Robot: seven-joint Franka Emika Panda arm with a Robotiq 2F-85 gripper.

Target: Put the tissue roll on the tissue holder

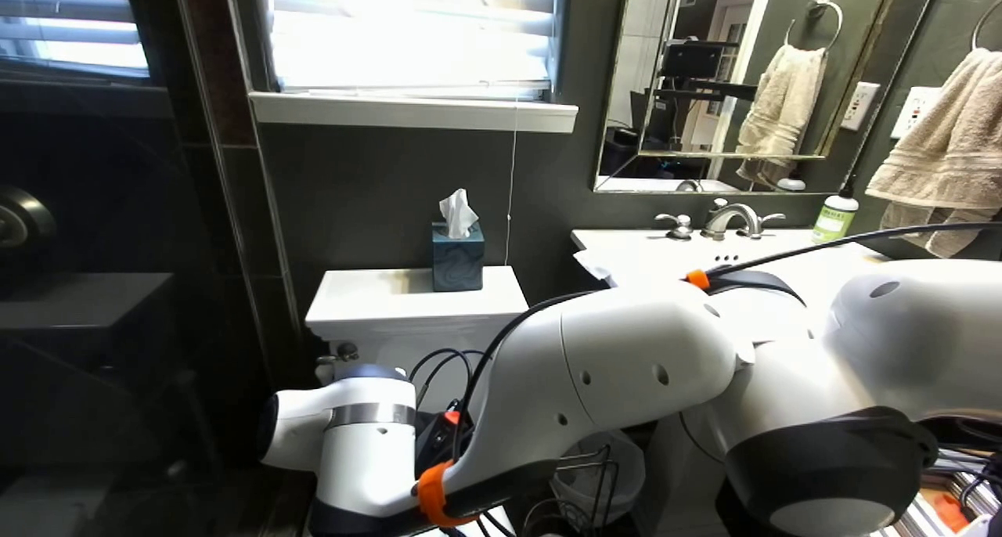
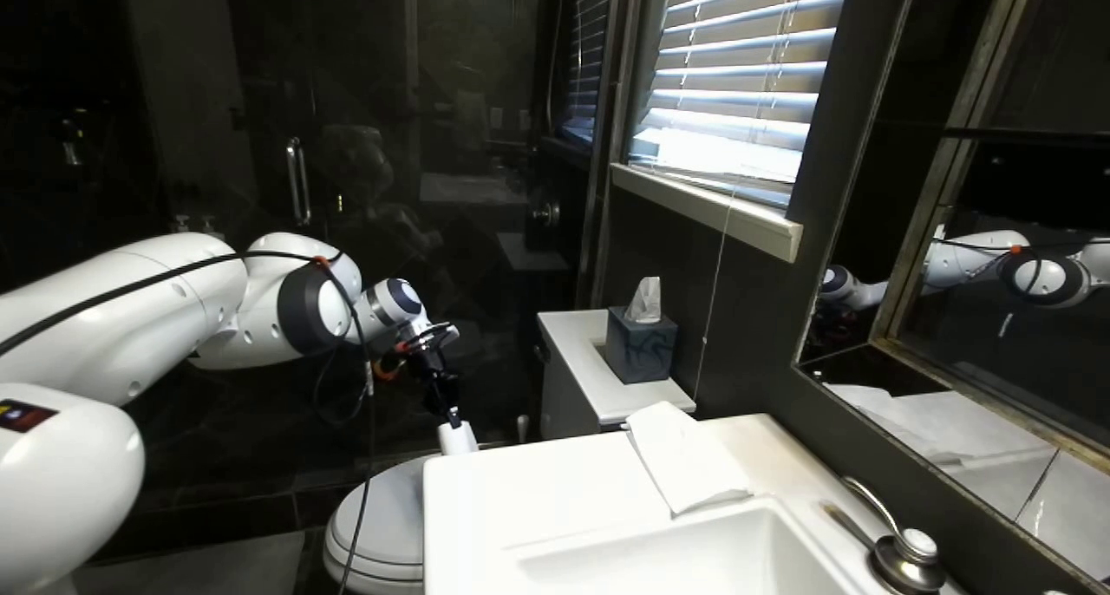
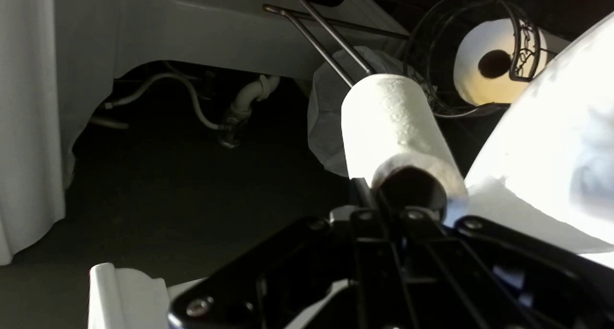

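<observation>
White paper in the wrist view: the tissue roll [image 3: 398, 118] points away from the fingers [image 3: 359, 194], which pinch the wall at its near end, one outside, one apparently inside the core. Far end overlaps the rods of the presumed tissue holder [image 3: 317, 45]; threaded or just in front, cannot tell. Judged light, soft, easily dented, not slippery; near-end wall is a sensible hold, leaving the far opening free, though the roll may swivel. In an exterior view, the arm [image 2: 260, 339] is outstretched, its end folded downward, roll slightly tilted, lower end hidden by the sink [image 2: 538, 482]. In an exterior view, the arm's end bends low; fingers hidden.
</observation>
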